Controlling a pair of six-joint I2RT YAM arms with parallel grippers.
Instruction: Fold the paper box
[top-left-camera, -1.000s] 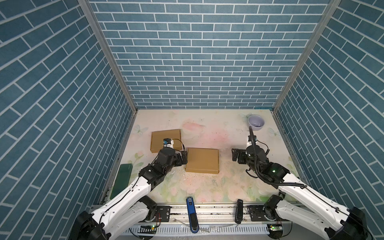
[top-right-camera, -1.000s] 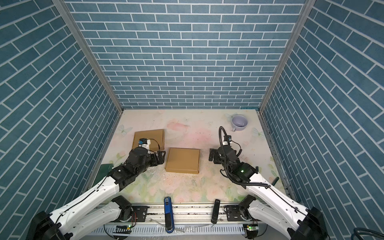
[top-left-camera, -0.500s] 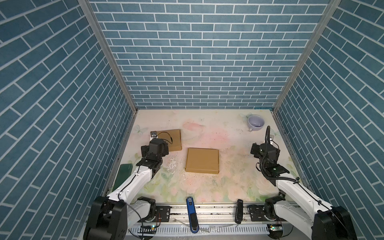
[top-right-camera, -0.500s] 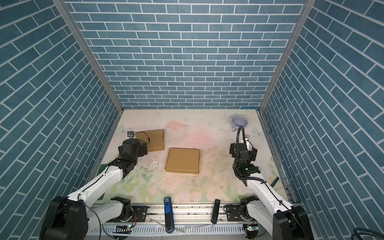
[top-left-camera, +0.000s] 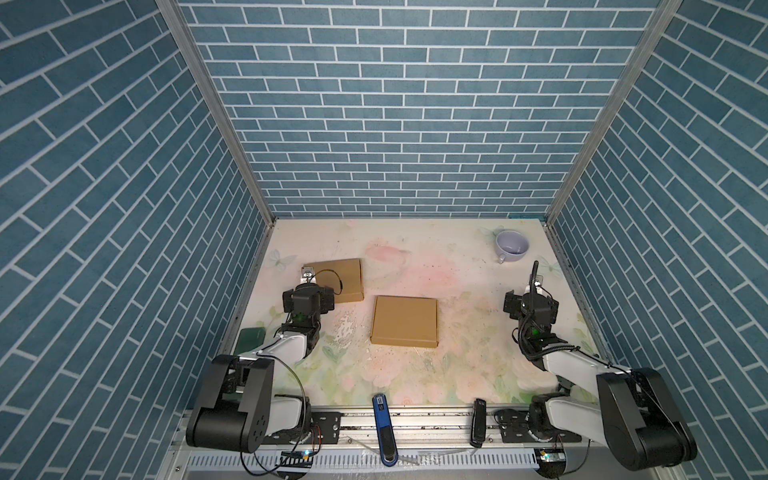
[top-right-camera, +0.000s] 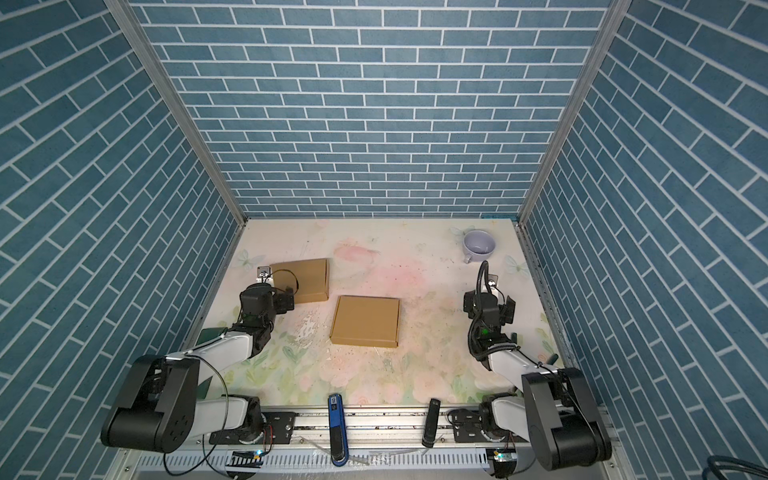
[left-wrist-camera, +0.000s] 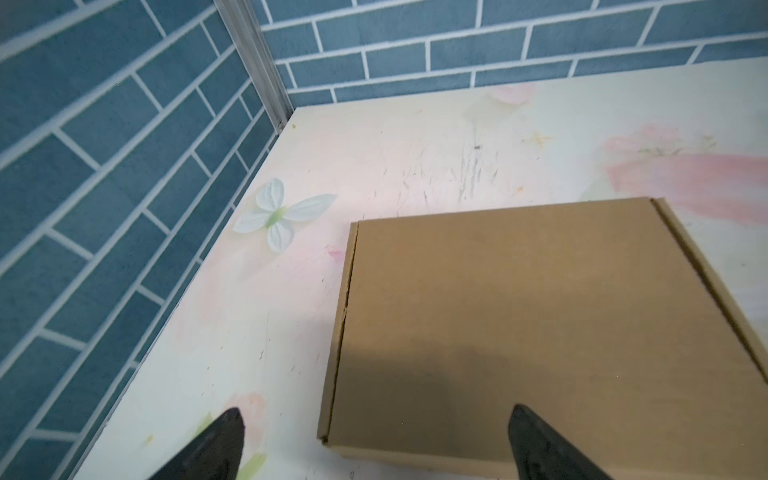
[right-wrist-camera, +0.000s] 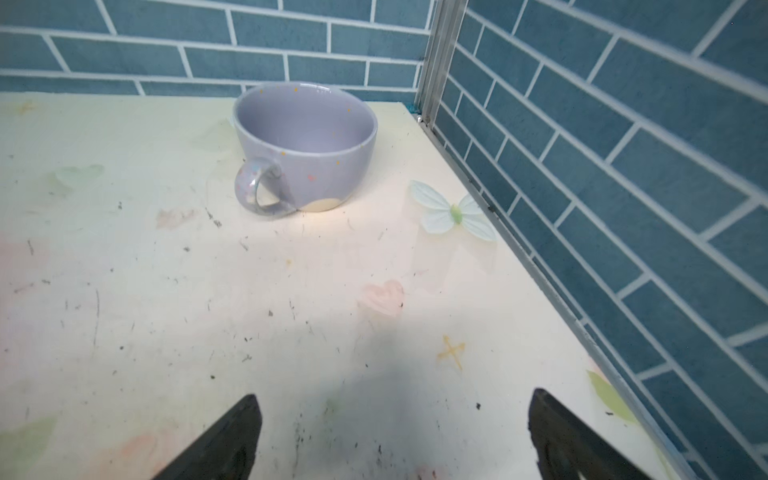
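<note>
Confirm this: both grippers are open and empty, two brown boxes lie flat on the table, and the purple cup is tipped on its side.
Not quite. The purple cup stands upright, mouth up, as the right wrist view shows. The left gripper and right gripper are open and empty, and the middle box and back-left box lie flat on the table.

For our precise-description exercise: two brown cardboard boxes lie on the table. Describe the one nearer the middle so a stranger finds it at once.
Start at the floral table walled in blue brick. Near its middle lies a flat, closed brown box. Unlike the other box, farther left and back, it lies fully in view, nothing overlapping it.
</note>
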